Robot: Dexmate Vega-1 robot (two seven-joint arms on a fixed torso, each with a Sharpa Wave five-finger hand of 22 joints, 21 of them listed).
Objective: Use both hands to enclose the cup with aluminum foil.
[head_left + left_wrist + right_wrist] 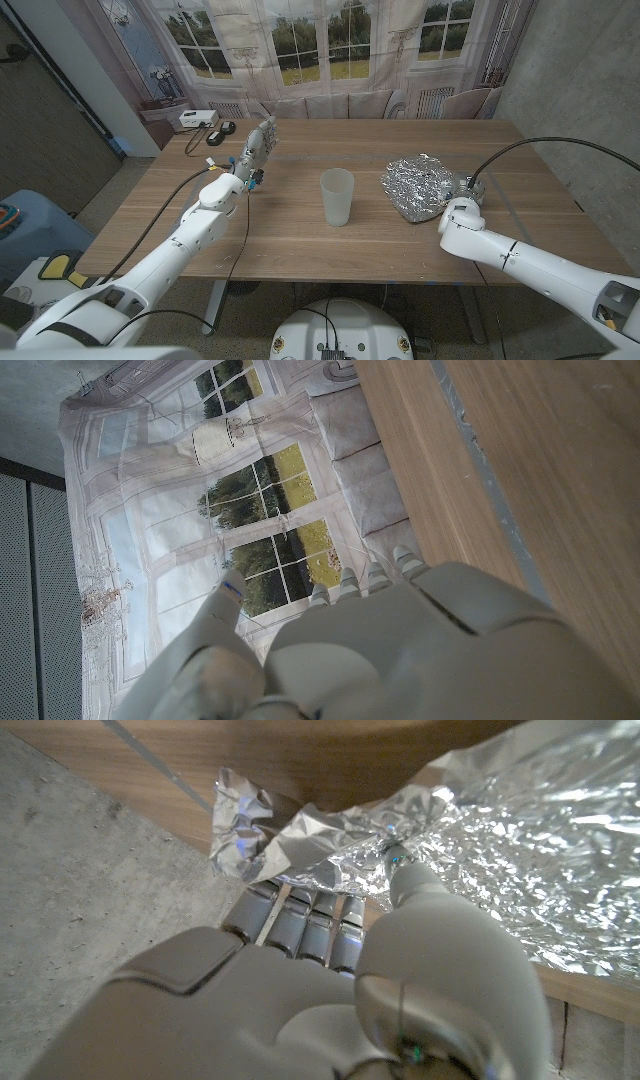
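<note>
Fingers (300, 920) of the right hand (462, 212) pinch the near edge of the crumpled aluminum foil (422, 185), thumb pressed on top of the sheet. At the worktop's (300, 245) centre stands the translucent cup (337, 196), upright and bare, with the foil at its 3 o'clock. At the cup's 10 o'clock, the left hand (257, 150) hangs raised, fingers released and spread, grasping nothing.
</note>
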